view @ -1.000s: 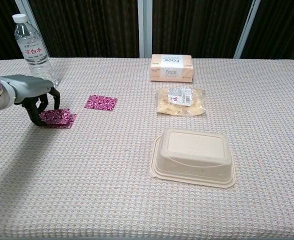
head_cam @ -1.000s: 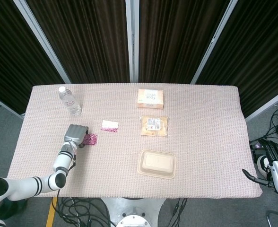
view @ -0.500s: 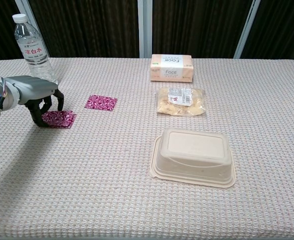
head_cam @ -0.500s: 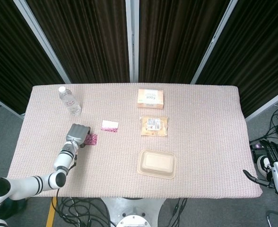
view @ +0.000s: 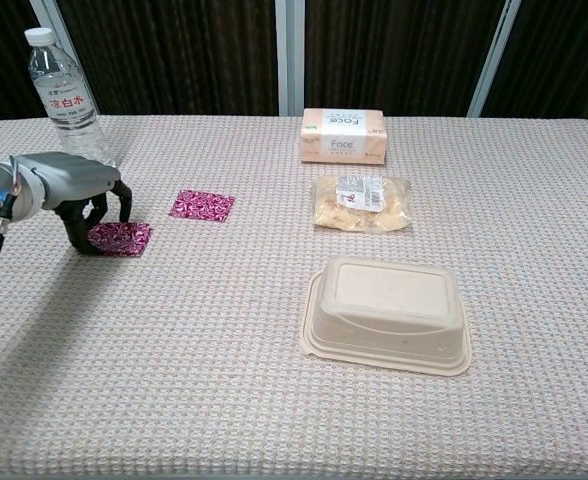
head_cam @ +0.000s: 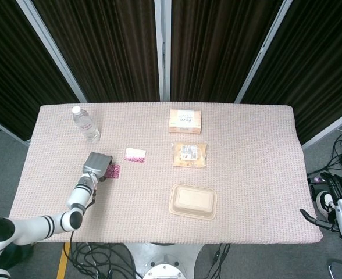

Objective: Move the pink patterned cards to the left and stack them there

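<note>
Two pink patterned cards lie stacked on the table's left side. My left hand (view: 74,188) (head_cam: 96,163) arches over their left edge with the fingers spread and the fingertips (view: 102,212) down at the cards. The cards are not lifted. A third pink patterned card (view: 202,205) (head_cam: 135,154) lies apart, further right and further back. My right hand (head_cam: 337,209) hangs off the table's right front corner, fingers apart and holding nothing.
A water bottle (view: 66,95) stands just behind my left hand. A tissue box (view: 344,135), a bagged snack (view: 362,201) and a closed beige takeaway box (view: 387,313) occupy the middle. The cloth-covered table (view: 534,230) spreads out to the right.
My left hand has shifted slightly right and away over the cards. The cards' visible outline under it looks narrower and squarer. The right hand has not moved.
</note>
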Action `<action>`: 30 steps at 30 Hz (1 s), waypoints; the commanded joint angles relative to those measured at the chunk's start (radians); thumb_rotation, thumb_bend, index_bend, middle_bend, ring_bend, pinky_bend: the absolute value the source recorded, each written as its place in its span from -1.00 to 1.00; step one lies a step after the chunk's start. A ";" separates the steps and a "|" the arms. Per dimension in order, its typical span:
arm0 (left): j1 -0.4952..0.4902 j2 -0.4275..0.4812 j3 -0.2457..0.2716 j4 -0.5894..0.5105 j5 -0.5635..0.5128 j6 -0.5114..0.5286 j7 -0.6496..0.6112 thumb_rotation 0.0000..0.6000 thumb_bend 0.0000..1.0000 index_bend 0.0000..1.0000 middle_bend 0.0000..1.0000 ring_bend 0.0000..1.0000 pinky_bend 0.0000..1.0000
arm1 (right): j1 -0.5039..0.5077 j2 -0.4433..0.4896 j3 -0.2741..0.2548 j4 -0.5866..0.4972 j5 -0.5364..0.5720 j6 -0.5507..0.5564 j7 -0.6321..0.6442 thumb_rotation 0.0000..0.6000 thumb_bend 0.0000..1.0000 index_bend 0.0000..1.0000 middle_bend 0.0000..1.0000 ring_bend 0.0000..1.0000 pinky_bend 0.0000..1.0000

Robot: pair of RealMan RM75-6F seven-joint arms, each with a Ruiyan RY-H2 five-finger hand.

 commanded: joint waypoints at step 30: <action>-0.013 0.027 -0.009 -0.054 -0.008 0.000 0.012 1.00 -0.46 -0.28 0.63 0.71 0.69 | -0.002 0.001 -0.001 0.002 0.003 -0.004 0.003 -0.12 -0.83 -0.86 -0.81 -1.00 -0.91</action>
